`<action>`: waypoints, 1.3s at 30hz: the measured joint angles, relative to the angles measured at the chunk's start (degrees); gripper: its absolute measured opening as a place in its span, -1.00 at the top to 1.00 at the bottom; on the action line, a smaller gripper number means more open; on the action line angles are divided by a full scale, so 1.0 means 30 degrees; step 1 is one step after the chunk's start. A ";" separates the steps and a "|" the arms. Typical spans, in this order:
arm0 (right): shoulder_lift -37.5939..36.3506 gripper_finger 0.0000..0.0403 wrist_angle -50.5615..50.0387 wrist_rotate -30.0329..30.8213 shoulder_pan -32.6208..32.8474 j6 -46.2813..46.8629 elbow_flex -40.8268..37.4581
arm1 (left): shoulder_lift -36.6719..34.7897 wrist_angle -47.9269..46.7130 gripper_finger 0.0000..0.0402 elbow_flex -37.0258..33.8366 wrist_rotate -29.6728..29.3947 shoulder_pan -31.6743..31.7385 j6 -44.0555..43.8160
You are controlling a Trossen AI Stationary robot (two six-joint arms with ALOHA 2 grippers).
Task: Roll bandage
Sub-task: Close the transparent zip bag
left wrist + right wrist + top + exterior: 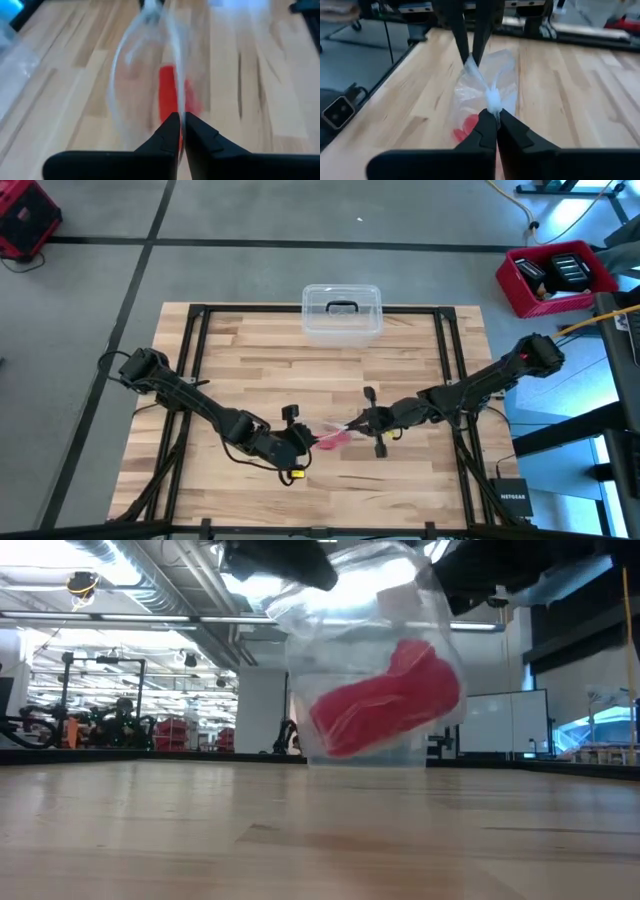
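Observation:
The bright red bandage (385,700) lies bunched inside a crinkled clear plastic wrapper (365,660), which hangs between my two grippers over the table's middle. It also shows in the high view (334,436). My left gripper (308,438) is shut on the wrapper's left end. My right gripper (354,423) is shut on its right end. In the right wrist view my left gripper's fingers (465,42) show beyond the wrapper. My left gripper pinches an edge of the clear wrapper (181,116) between its two fingers, coming slanted down from the table's left. The wrapper stretches away from the fingers, with the red bandage (169,97) inside it. My right gripper pinches a gathered, twisted bit of the wrapper (493,102) between its two fingers, coming from the table's right. The wrapper hangs between the two grippers, clear of the table, with the bandage (466,129) sagging in its lower part.
A clear plastic box with a dark handle (342,312) stands at the table's far edge, in the middle. A red crate (556,278) sits on the floor beyond the far right corner. Bare wood lies around the grippers.

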 joint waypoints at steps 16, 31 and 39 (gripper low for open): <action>-0.0267 0.98 -1.4577 -0.0554 -0.0022 0.1436 0.6937 | -0.0071 -0.1682 0.91 0.0056 0.1706 0.0389 -0.1875; -0.0172 0.98 -1.5589 -0.1297 -0.0007 0.2585 0.6801 | -0.0160 -0.3994 0.45 0.2324 0.2371 0.1295 -0.1618; -0.0164 0.98 -1.4844 -0.1280 -0.0022 0.2853 0.6784 | -0.0174 0.0880 0.14 0.2943 0.1951 0.2222 -0.0305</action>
